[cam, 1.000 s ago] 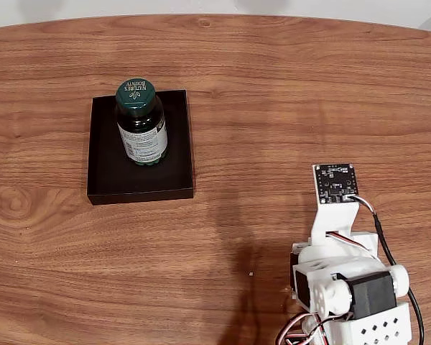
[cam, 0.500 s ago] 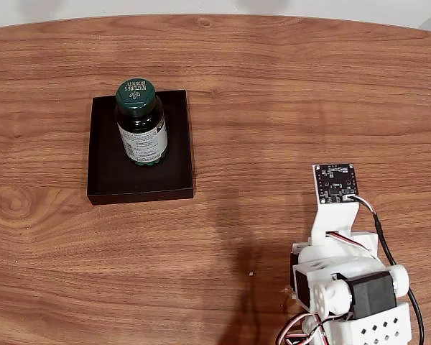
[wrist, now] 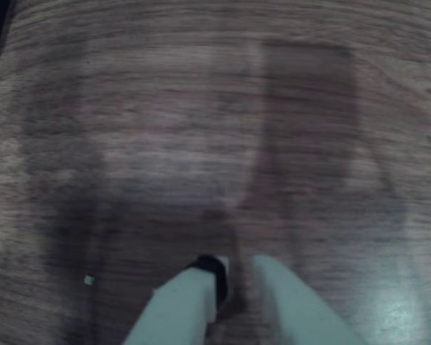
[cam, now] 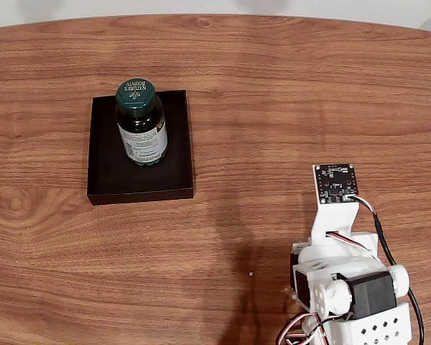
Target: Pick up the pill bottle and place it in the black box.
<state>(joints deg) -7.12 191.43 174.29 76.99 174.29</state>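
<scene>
The table point(cam: 287, 93) was brown wood grain, its far edge curving against a pale strip of wall point(cam: 215, 7) in the fixed view. The box point(cam: 108, 172) sat left of centre, all four walls clear of the table edges. The bottle point(cam: 141, 123) stood upright inside it, toward the far side, green cap up. The arm point(cam: 345, 280) was folded at the near right, well apart from the box, with bare wood between them. In the wrist view, the gripper point(wrist: 237, 277) hung over bare wood, fingers nearly together and holding nothing.
</scene>
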